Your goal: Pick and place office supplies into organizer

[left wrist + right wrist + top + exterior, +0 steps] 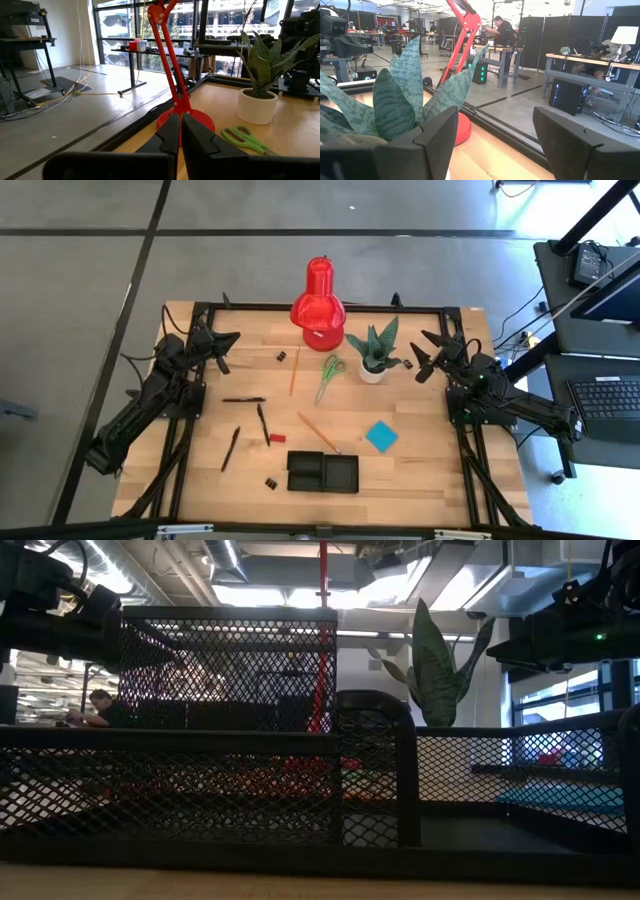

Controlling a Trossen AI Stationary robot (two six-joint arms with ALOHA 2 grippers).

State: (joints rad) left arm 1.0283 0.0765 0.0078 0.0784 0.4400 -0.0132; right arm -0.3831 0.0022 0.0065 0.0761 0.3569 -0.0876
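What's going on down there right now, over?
Left gripper shut, right gripper open, both empty at far corners. Organizer empty; scissors loose. Plant beside right gripper.

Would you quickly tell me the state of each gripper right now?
Left gripper: shut, holding nothing, at the table's back left.
Right gripper: open, holding nothing, beside the plant.

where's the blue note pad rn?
High view: the blue note pad lies flat on the table's right half, just right of the organizer and in front of the potted plant.
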